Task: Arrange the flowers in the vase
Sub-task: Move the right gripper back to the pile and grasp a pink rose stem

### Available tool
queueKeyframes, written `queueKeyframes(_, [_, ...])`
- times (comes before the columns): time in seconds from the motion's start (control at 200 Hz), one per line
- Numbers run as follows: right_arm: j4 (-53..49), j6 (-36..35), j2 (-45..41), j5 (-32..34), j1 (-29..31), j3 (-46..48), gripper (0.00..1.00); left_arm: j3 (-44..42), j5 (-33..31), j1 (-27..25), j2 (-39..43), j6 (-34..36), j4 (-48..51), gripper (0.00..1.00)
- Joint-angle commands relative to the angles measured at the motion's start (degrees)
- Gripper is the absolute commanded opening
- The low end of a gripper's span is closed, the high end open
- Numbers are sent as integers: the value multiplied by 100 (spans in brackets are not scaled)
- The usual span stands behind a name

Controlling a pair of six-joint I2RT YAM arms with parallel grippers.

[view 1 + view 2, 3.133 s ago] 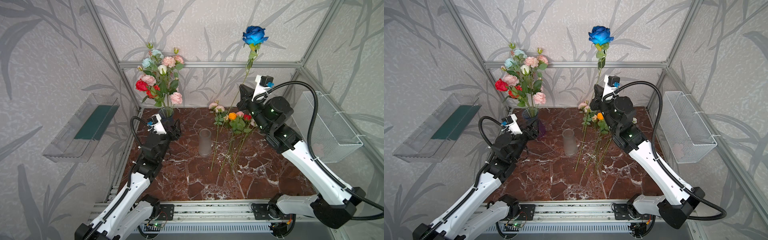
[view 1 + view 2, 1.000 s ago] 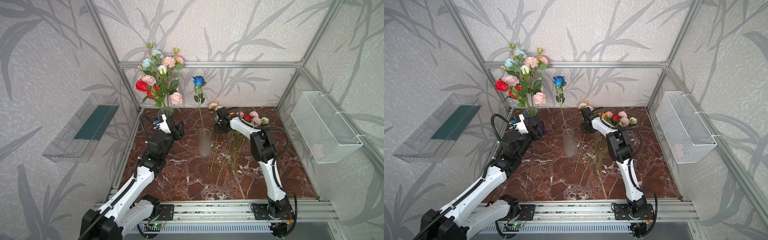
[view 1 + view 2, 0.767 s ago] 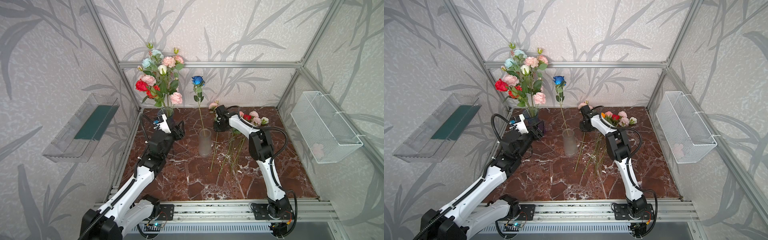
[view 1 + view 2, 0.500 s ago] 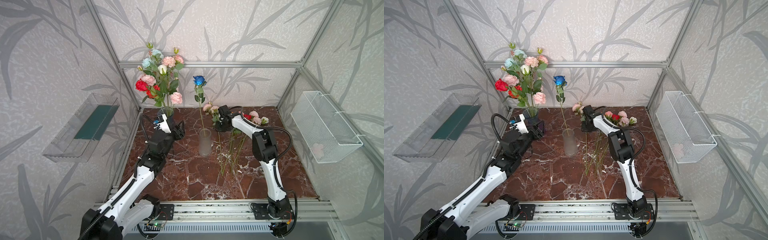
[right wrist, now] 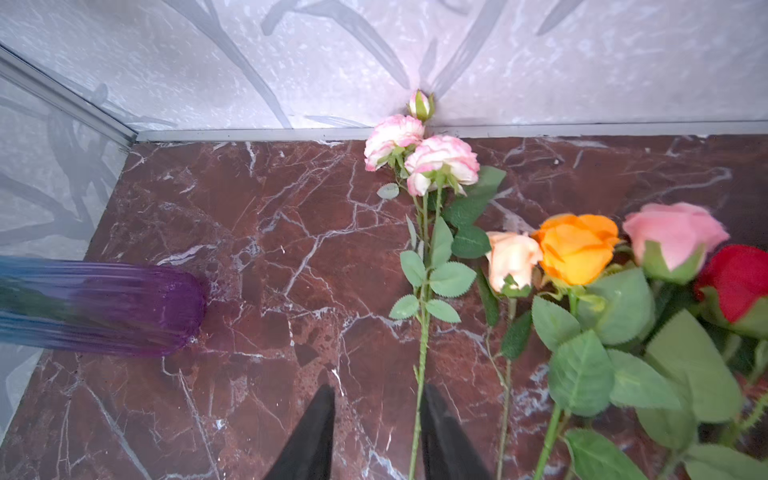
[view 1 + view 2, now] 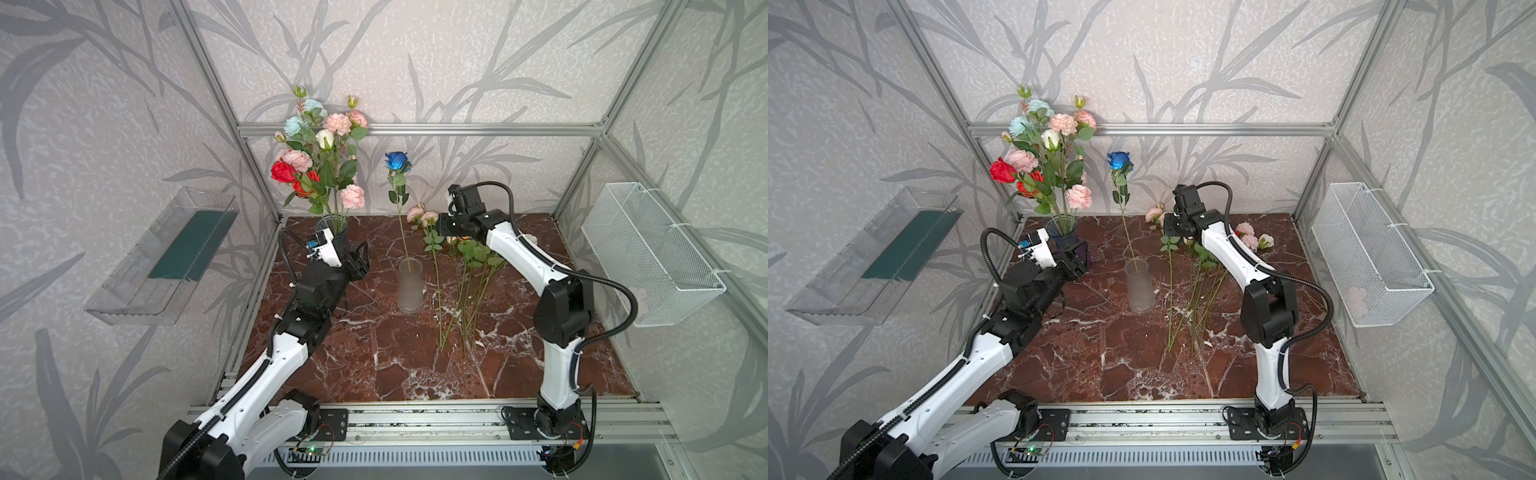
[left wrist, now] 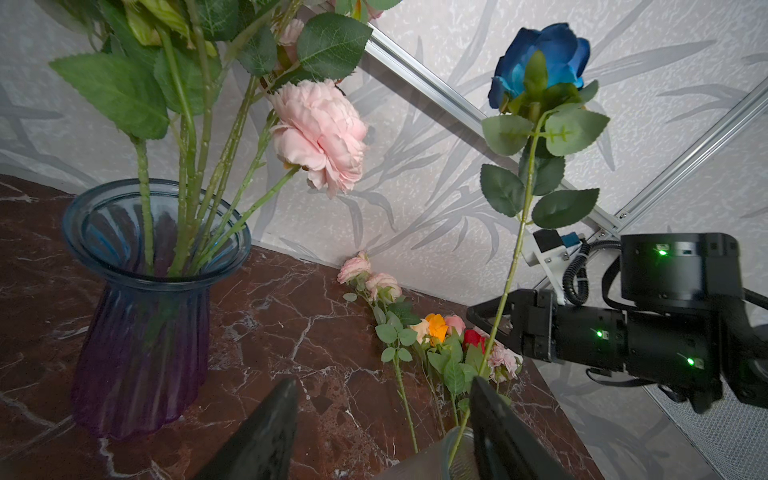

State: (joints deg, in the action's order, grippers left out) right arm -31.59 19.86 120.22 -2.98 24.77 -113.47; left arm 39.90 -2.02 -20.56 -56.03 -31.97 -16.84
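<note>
Loose flowers lie on the desk, right of the frosted vase that holds a blue rose. The light, wiry stems likely suit a mid-stem pinch below the leaves. The right gripper has its jaws parted about the stem of the pink spray, not gripping it. The left gripper has its jaws parted and empty.

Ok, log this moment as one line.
blue rose: standing in frosted vase | right gripper: open over pink spray stem | left gripper: open, empty

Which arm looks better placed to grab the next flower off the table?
Right. The right tool hangs open over the stem of the pink spray among the loose flowers; the left tool sits beyond the frosted vase, by the filled vase.
</note>
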Motion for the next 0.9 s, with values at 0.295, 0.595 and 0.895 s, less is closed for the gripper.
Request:
queueKeyframes(0.295, [-2178, -614, 2123, 878, 395, -1534, 37, -28, 25, -3, 40, -27, -188, 66])
queueKeyframes(0.595, [-2043, -412, 2049, 697, 388, -1271, 7, -31, 18, -1, 109, -30, -188, 66])
queueKeyframes(0.895, [-1631, -514, 1224, 653, 370, -988, 8, -37, -36, -1, 201, 22, -179, 66])
